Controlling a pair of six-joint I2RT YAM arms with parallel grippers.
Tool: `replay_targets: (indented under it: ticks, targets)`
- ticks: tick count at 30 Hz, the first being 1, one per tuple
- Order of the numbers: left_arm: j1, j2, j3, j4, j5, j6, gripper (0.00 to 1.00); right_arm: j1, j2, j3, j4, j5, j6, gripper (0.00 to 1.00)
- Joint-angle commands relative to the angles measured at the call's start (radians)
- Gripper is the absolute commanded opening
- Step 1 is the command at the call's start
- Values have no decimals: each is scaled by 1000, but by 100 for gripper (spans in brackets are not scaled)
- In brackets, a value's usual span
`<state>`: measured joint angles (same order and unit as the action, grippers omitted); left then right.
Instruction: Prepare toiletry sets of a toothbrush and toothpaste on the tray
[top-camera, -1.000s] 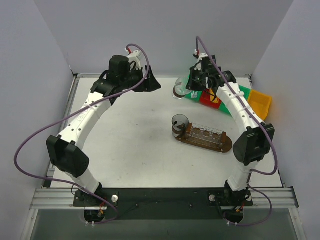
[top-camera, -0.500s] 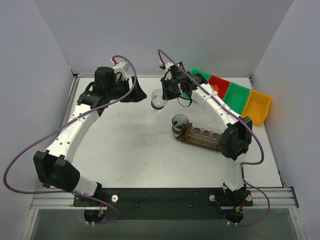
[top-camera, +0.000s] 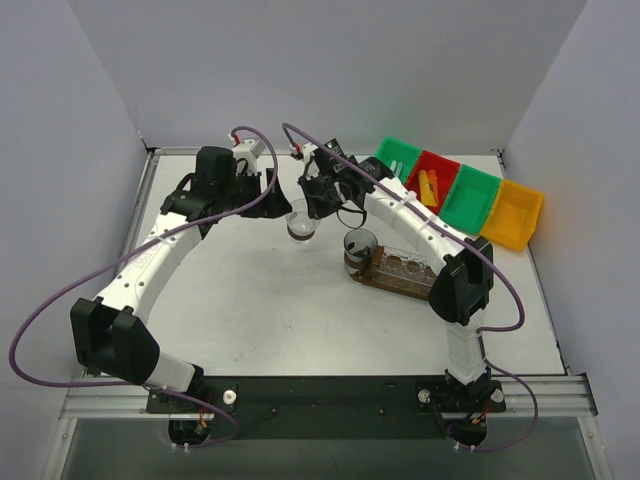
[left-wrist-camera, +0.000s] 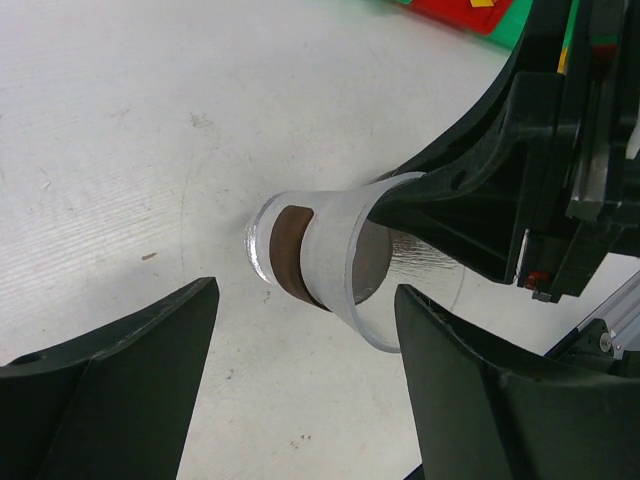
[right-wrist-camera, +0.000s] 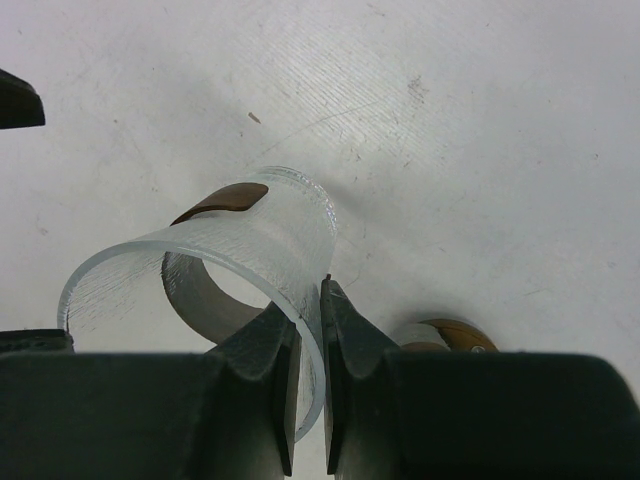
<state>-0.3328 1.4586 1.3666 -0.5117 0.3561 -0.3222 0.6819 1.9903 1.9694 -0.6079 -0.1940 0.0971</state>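
One cup (right-wrist-camera: 250, 235), rim in right pincer (right-wrist-camera: 310, 325)

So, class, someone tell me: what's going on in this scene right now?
The right gripper is shut on the rim of a clear cup, holding it tilted above the table. The left gripper is open and faces that cup without gripping it, which looks like a handover. The wooden tray carries a clear block with a row of round holes, with another cup at its left end.

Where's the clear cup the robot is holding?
Top view: the small clear plastic cup is mid-table, pinched in the right gripper, between the open left gripper and the dark wooden tray.
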Motion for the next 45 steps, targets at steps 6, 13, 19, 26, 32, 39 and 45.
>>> replay_targets:
  ticks: [6, 13, 19, 26, 32, 39, 45]
  targets:
    - [-5, -30, -20, 42, 26, 46, 79, 41, -24, 86, 7, 13, -27, 0]
    - [-17, -24, -24, 35, 15, 57, 64, 70, -27, 89, 8, 8, -13, 0]
    - [-26, -20, -20, 23, 12, 81, 36, 97, 5, 135, -1, 41, 4, 0]
    - [-26, -18, -15, -17, -14, 114, 12, 108, 41, 195, -6, 91, 52, 0]
    - [-26, -29, -34, -5, -16, 91, 0, 108, 39, 194, -7, 122, 87, 9]
    - [-26, -35, -32, 2, -107, 25, 0, 110, 22, 195, -6, 191, 150, 40]
    - [-26, -55, -29, 0, -204, -44, 0, 110, 16, 174, -12, 191, 185, 47]
